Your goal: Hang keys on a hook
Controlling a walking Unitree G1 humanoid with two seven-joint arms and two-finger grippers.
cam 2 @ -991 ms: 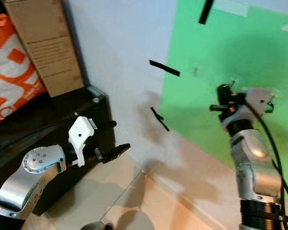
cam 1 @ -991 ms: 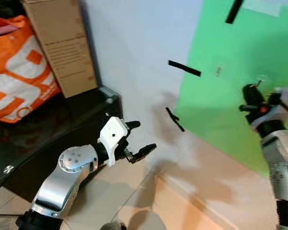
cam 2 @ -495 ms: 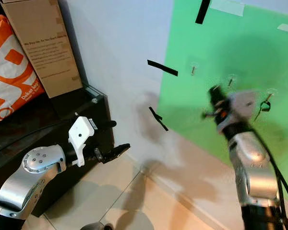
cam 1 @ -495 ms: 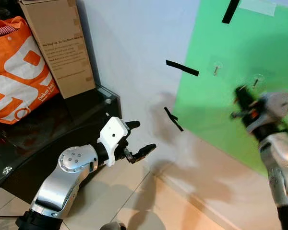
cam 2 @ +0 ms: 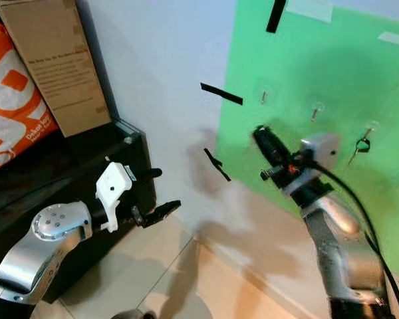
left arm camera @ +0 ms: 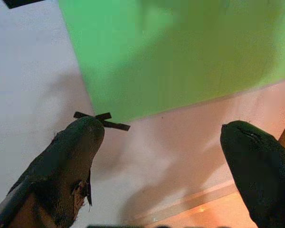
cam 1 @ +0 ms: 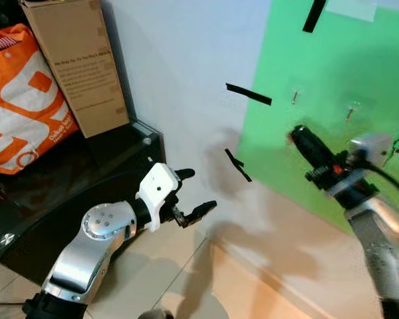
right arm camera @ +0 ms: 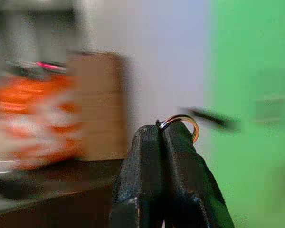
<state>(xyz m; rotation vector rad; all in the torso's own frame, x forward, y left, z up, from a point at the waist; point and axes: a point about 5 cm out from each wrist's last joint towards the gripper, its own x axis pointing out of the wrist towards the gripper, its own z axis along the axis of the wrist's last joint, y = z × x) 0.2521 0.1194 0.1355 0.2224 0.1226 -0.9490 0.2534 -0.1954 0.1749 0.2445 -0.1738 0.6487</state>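
Observation:
My right gripper [cam 2: 264, 137] is held out in front of the green board [cam 2: 332, 80] on the wall, pointing left and slightly up. In the right wrist view its fingers [right arm camera: 149, 156] are pressed shut with a small metal key ring [right arm camera: 184, 122] peeking out at their tips. Small clear hooks [cam 2: 314, 111] are stuck on the board, one [cam 1: 294, 98] just above the gripper. A dark bunch of keys [cam 2: 362, 143] hangs from a hook further right. My left gripper [cam 1: 198, 190] is held low by the black cabinet, open and holding nothing.
A black glass-topped cabinet [cam 1: 66, 193] stands at left with a cardboard box [cam 1: 80, 63] and an orange bag [cam 1: 20, 100] on it. Black tape strips [cam 1: 248, 94] mark the white wall. Beige floor tiles [cam 1: 186, 286] lie below.
My right arm has swung left, its gripper now pointing left. The hanging bunch of keys is still in sight. The left arm has stayed put.

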